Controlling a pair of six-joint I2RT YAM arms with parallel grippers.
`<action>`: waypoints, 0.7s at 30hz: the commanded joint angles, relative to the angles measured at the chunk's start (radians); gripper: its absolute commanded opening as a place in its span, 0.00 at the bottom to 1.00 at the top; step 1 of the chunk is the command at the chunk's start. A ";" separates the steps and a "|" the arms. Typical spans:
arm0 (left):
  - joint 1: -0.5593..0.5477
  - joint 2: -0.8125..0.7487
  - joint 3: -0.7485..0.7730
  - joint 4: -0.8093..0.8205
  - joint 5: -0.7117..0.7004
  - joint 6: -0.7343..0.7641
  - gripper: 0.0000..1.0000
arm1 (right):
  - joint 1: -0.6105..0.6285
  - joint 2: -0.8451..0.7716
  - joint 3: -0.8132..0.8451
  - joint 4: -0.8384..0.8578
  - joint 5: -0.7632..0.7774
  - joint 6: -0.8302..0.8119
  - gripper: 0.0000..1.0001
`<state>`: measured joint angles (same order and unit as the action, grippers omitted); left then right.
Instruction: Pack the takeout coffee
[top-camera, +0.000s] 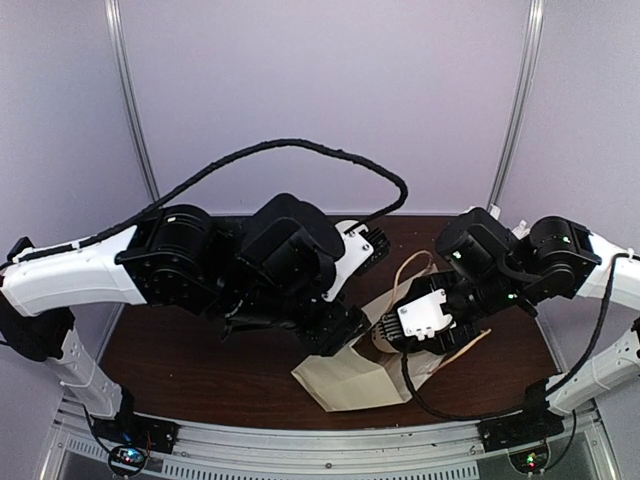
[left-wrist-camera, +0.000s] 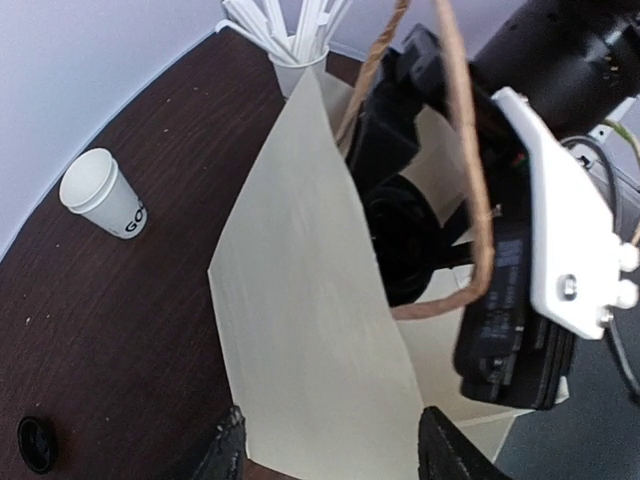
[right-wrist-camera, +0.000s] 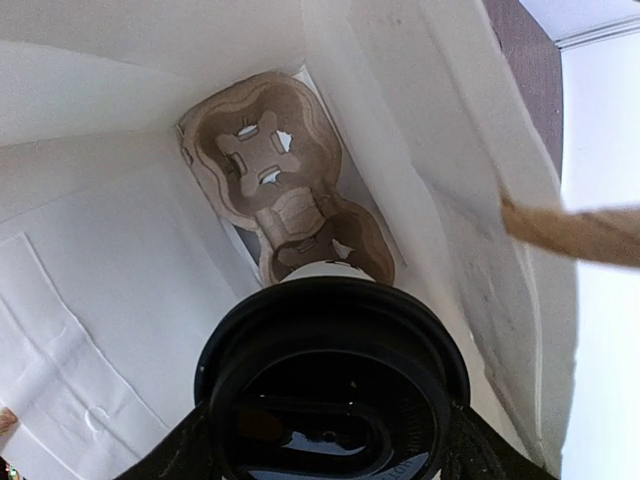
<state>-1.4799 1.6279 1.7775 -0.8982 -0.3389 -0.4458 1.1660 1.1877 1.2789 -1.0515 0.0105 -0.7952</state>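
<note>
White cups, two: lidded cup (right-wrist-camera: 335, 390) pinched in right claw (right-wrist-camera: 330, 445), lidless cup (left-wrist-camera: 100, 192) on table (left-wrist-camera: 120, 330); left claw (left-wrist-camera: 330, 455) grip unclear.

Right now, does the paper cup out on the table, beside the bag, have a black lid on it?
No, the paper cup shows a bare white open top, uncovered.

Dark brown table (top-camera: 200, 370) backed by pale lavender walls (top-camera: 330, 90), 2 metal posts (top-camera: 135, 110).
</note>
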 joint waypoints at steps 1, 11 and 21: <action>-0.002 0.016 0.033 -0.038 -0.110 -0.047 0.58 | -0.012 -0.034 0.025 -0.013 -0.041 0.033 0.52; -0.002 0.064 0.125 -0.027 -0.056 -0.010 0.58 | -0.033 -0.018 0.019 0.008 -0.049 0.029 0.52; 0.073 -0.085 -0.023 -0.022 -0.198 -0.027 0.65 | -0.060 0.050 0.016 0.064 -0.037 0.018 0.50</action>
<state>-1.4723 1.6432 1.8091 -0.9451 -0.4431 -0.4763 1.1114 1.2133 1.2789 -1.0176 -0.0296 -0.7818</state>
